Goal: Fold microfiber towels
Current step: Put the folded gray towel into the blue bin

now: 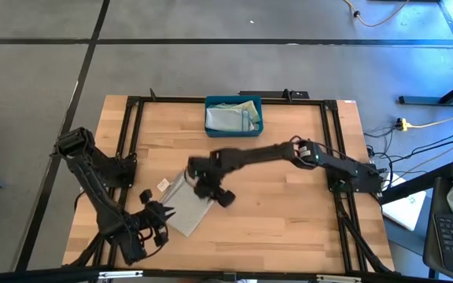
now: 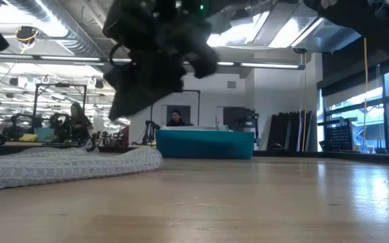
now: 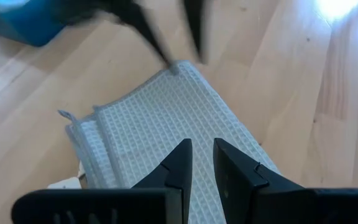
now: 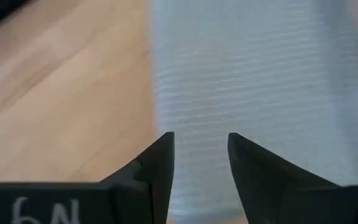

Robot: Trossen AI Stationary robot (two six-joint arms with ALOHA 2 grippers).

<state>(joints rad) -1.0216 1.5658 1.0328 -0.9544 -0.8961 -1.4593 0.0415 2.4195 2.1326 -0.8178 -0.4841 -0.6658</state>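
folded towel (image 1: 185, 206) on table (image 1: 289, 204), bin (image 1: 233, 115) behind it

I see the pale wooden table (image 1: 289, 212) filling the middle of the high view, with a folded grey-beige towel (image 1: 185, 206) lying flat at its lower left, a small white tag (image 1: 163, 185) just beside it, and a teal-blue bin (image 1: 233, 116) at the top centre edge.

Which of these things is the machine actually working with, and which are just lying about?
Part of the job:
- pale grey waffle-textured cloth, folded on the wooden table
- right gripper, jaws open over the grey cloth
- left gripper, jaws slightly apart at the cloth's edge

Just lying about:
- teal-blue rectangular plastic bin
- folded pale cloths in the bin
- small white tag
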